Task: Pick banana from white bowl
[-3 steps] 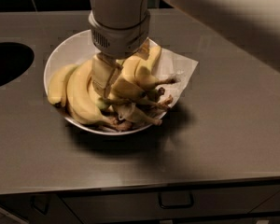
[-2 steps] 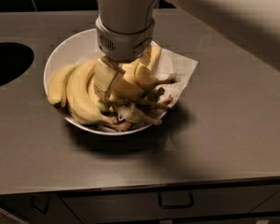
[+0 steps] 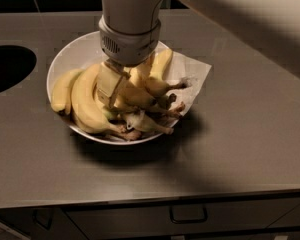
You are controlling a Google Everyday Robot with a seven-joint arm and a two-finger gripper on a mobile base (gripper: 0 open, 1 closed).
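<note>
The white bowl sits on a grey counter with a crumpled paper liner sticking out on its right. It holds several bananas. The large, strongly curved banana lies along the bowl's left front, with a shorter banana outside it. More bananas are piled at the centre and right. My gripper comes straight down from above into the middle of the pile, right beside the large curved banana. The wrist hides the back of the pile.
A dark round hole is cut in the counter at the far left. The counter's front edge runs below the bowl, with a drawer handle under it. My arm crosses the upper right.
My gripper has sunk a little lower into the banana pile. The bowl and bananas have not visibly moved.
</note>
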